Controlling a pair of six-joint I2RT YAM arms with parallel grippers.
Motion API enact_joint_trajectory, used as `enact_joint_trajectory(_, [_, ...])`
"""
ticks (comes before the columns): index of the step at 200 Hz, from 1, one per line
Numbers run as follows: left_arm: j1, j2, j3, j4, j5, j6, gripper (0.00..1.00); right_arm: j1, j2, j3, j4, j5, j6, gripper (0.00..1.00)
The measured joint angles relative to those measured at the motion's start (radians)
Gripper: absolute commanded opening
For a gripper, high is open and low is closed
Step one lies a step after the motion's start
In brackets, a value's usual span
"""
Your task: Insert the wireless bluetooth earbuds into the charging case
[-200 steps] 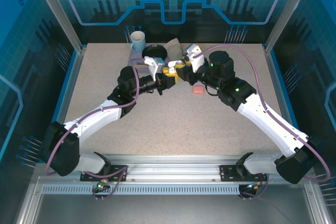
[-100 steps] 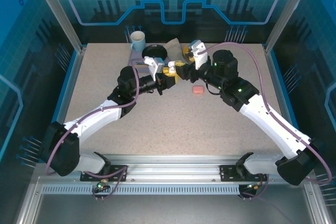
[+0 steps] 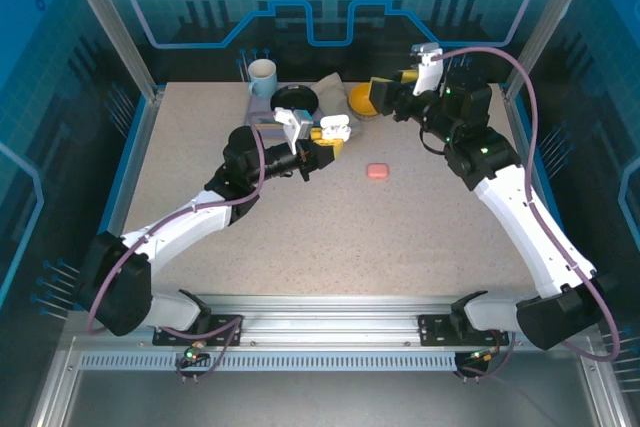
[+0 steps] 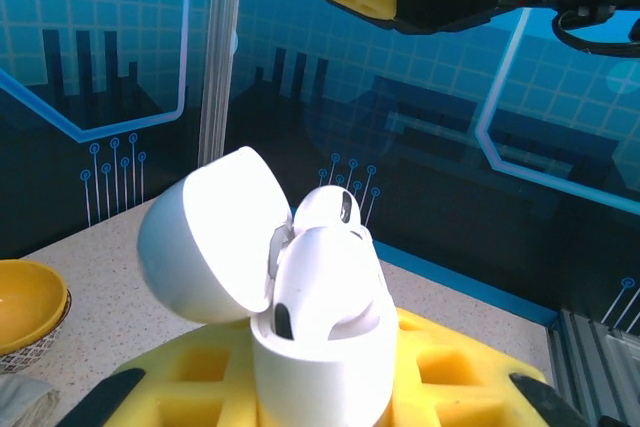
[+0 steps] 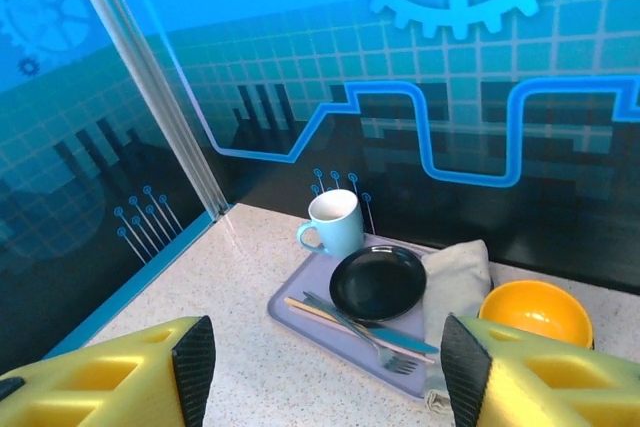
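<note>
The left gripper (image 3: 325, 142) is clamped on the base of the white charging case (image 4: 320, 347). It holds the case upright above the table (image 3: 400, 237), with the lid (image 4: 205, 237) swung back to the gripper's left, so the sockets face up and can be reached from above. What looks like a white earbud (image 4: 328, 209) sits at the far side of the case from the gripper, its rounded head poking over the rim; whether it is fully seated is hard to tell. The right gripper (image 5: 328, 372) hangs higher and beyond the case, its yellow fingers spread wide with nothing between them, apparently free to fetch another piece. A small salmon-pink case (image 3: 377, 172) lies on the table past the left gripper's tips, toward the right arm and apart from both grippers.
</note>
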Motion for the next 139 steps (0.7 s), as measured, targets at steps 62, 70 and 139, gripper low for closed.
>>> enact_joint_trajectory(62, [0.0, 0.004, -0.001, 0.027, 0.081, 0.007, 0.0, -0.032, 0.119, 0.063, -0.143, -0.064, 0.072, 0.63])
enact_joint_trajectory(70, [0.0, 0.01, 0.0, 0.025, 0.102, 0.007, 0.0, -0.04, 0.164, 0.111, -0.182, -0.085, 0.073, 0.62])
enact_joint_trajectory(139, [-0.003, 0.079, 0.046, -0.009, 0.168, 0.024, 0.0, -0.04, 0.448, 0.465, -0.485, -0.221, 0.006, 0.54])
